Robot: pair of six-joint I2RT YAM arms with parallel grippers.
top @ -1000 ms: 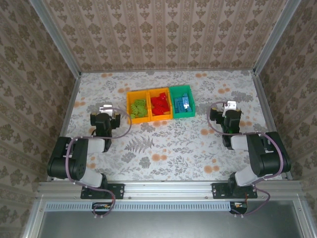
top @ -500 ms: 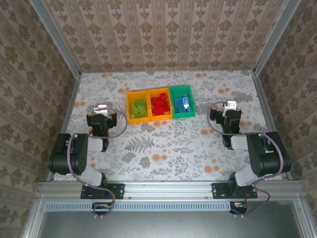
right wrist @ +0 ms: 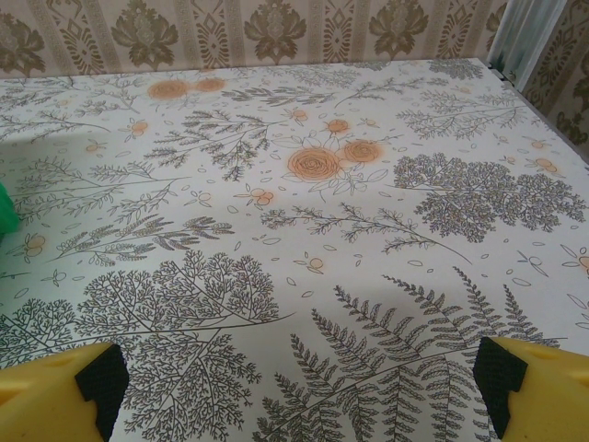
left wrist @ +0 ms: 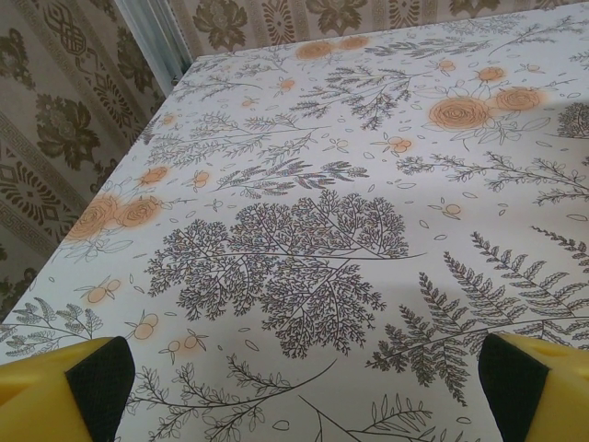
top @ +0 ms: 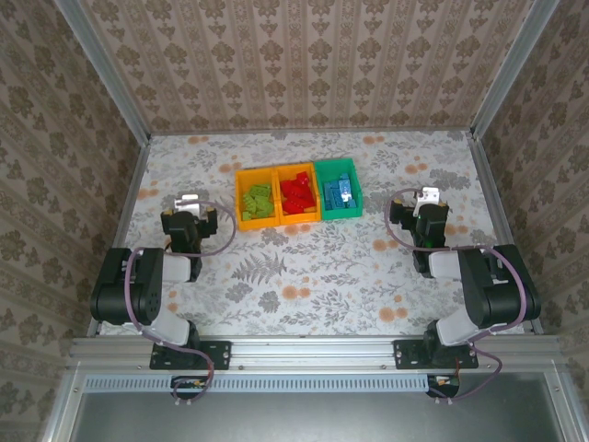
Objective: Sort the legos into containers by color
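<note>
Lime green studded plastic bricks (top: 259, 202) in left orange-yellow plastic bin (top: 238, 198), red bricks (top: 296, 195) in middle orange-yellow bin (top: 300, 221), blue bricks (top: 338, 193) in green bin (top: 336, 164). Bins touching, row mid-table. Left gripper (top: 190, 202) and right gripper (top: 426, 199) released, empty, flanking row, well apart. Bare floral tablecloth (top: 304, 267) all round; aluminium frame rail (top: 129, 198) at edges.

The table (top: 313, 267) has a smooth, matt printed covering, and the walls (top: 313, 64) look like matt patterned paper. The bins (top: 337, 164) and legos (top: 297, 195) are smooth, faintly glossy plastic. The frame rail (top: 313, 351) is bare, dull-sheened metal, the arms (top: 129, 295) have glossy black casings, and the fingers (left wrist: 46, 394) are smooth yellow plastic with matt black pads (left wrist: 103, 382).
</note>
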